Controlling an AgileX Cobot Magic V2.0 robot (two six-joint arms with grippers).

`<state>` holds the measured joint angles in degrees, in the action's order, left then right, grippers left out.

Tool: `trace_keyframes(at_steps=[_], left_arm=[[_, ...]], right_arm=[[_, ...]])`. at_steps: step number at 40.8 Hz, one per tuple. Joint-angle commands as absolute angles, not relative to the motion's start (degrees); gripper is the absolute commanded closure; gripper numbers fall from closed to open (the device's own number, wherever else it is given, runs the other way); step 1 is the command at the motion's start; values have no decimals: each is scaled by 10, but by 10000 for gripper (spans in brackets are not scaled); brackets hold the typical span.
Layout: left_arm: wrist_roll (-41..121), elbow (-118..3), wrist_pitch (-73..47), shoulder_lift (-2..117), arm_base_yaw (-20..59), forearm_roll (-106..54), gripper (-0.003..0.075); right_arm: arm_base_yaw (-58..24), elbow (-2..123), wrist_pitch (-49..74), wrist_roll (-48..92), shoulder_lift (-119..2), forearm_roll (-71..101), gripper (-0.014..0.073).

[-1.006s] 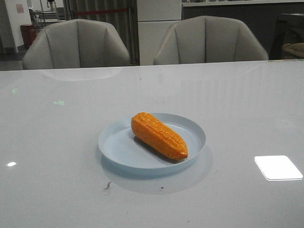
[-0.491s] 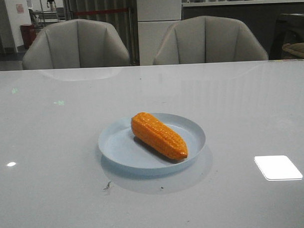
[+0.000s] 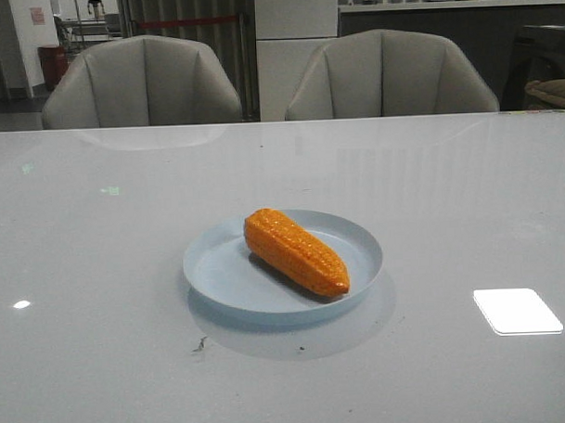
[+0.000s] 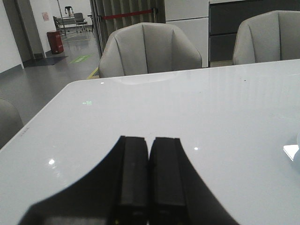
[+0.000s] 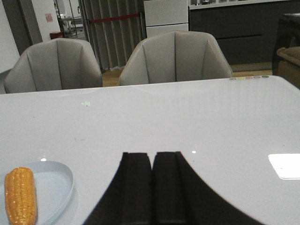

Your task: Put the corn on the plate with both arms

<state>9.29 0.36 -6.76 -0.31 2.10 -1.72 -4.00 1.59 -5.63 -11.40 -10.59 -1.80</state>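
Lying on the plate [image 5: 56, 180], corn [image 5: 20, 194] well apart from right hand [image 5: 152, 187].

Matte black pincer [image 4: 149, 180] fingers [image 4: 133, 178] — blocky (seemingly rubber-padded).

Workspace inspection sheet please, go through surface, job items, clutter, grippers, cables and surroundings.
Surface: white glossy table, light glare patches, small dark specks near the plate.
Job's things: corn lying inside the plate.
Clutter: nothing seen.
Grippers: left gripper and right gripper shut, fingers together, holding nothing, away from the plate.
Cables: nothing seen.
Surroundings: two grey chairs behind the table.
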Motion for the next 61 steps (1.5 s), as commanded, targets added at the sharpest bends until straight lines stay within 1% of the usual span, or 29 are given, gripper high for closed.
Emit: trace_keyframes(at_steps=[1,3,10,18,30,61], left_arm=[[91,25,-22,-12,21,-23,634],[91,25,-22,-12,21,-23,634],[91,25,-22,-12,21,-23,634],[91,25,-22,-12,21,-23,634],[91,25,-22,-12,20,-23,634],[91,25,-22,-12,20,-23,634]], right_arm=[[-36,6,-154,-110,-110,4,566],[-36,-5,-162,-108,-110,4,566],[-36,-4,-81,-74,-90,6,566],[-36,-4,-21,-58,23,15,566],[-36,-4,-10,-57,18,56,566],[-36,-4,-8,-57,18,56,566]])
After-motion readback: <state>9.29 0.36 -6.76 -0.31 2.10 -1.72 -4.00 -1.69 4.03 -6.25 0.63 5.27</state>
